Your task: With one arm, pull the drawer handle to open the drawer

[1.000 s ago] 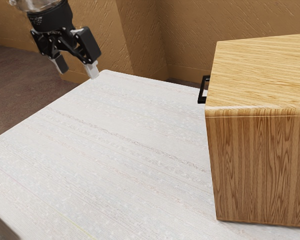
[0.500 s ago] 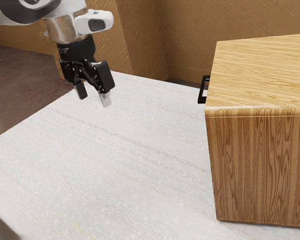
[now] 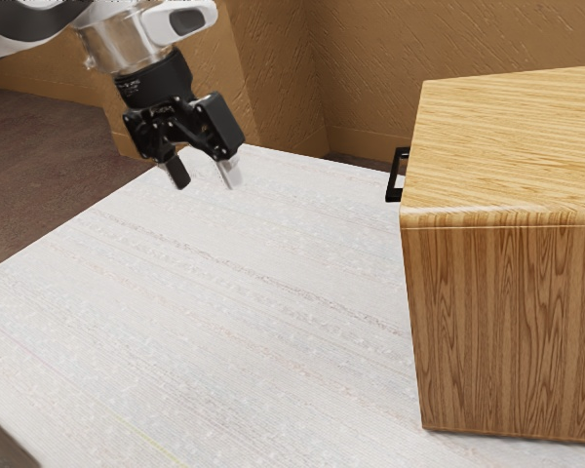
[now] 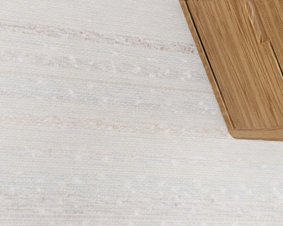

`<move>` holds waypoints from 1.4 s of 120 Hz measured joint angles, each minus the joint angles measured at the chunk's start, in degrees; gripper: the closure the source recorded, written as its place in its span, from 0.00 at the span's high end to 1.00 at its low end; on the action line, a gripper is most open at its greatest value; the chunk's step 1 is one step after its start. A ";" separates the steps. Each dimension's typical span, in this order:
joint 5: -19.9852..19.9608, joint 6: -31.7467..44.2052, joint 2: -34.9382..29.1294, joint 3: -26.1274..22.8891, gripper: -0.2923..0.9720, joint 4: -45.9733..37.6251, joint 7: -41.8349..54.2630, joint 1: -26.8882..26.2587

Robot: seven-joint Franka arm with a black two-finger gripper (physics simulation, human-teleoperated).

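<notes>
The arm [image 3: 127,39] is reaching in from the exterior view's upper left. Its black hand [image 3: 206,178] is hovering above the far part of the pale tabletop [image 3: 224,322] and is not touching it. The two fingers [image 3: 179,174] are pointing downward and standing well apart with nothing between them, so the hand is holding nothing.

The wooden cabinet [image 3: 507,244] is sitting on the tabletop at the exterior view's right. The drawer handle [image 3: 398,175] — a thin black loop — is sticking out from the cabinet's left face, near its top edge, toward the exterior view's left. The hand is hanging well apart from this handle, with a bare stretch of tabletop lying between them. (Whether the drawer is pulled out at all cannot be told from this side.)

In the wrist view the camera is looking down on the tabletop [image 4: 108,117], and a corner of the cabinet [image 4: 240,66] is resting flat on it. A brown wall [image 3: 370,58] and a dark floor [image 3: 39,146] are showing behind the tabletop.
</notes>
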 joint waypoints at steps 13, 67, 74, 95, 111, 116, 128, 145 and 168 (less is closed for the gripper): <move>-1.29 0.85 7.90 -2.20 0.77 5.18 -2.93 0.34; -6.71 6.04 12.84 -4.32 0.77 9.34 -9.79 3.20; -8.09 7.26 13.16 -4.17 0.77 9.37 -10.03 3.75; -9.94 13.29 15.69 -5.44 0.70 9.58 -10.17 3.25; -12.93 16.01 17.38 -5.82 0.62 9.63 -10.26 2.92; -14.23 16.80 17.47 -5.95 0.59 9.63 -10.26 2.79; -16.28 18.41 17.58 -6.07 0.56 9.49 -10.26 2.73; -19.21 20.76 19.74 -6.31 0.54 9.50 -9.93 2.66; -21.37 22.97 22.14 -6.96 0.53 9.54 -9.43 2.71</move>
